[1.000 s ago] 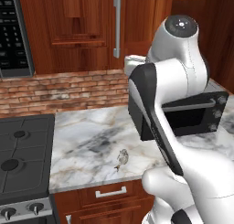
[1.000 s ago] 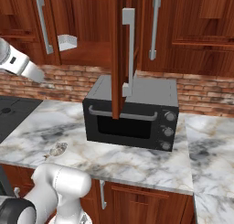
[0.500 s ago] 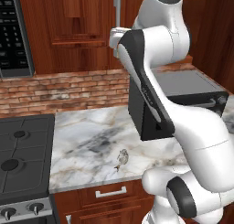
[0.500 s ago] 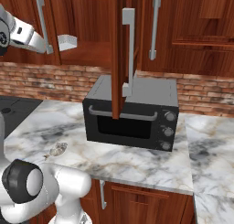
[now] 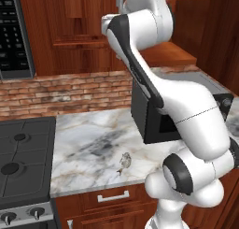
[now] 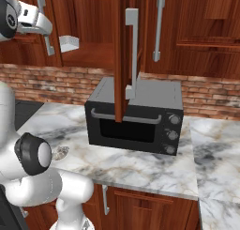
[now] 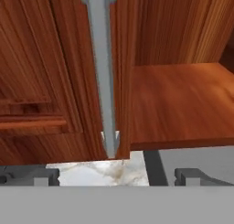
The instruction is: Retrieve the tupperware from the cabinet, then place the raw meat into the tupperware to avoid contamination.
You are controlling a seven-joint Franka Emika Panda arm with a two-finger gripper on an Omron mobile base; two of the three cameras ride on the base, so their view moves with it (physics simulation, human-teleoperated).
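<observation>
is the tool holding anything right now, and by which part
Nothing is held. In the hand view the tool is open, its fingertips spread either side of the cabinet door handle without touching it.

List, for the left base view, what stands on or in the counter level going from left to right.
Stove → raw meat on the marble counter → black toaster oven, partly hidden behind the white arm.

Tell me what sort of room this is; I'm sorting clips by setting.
A home kitchen, rendered: a stove beside a marble counter, a black toaster oven on it, and reddish wood wall cabinets above a brick backsplash.
</observation>
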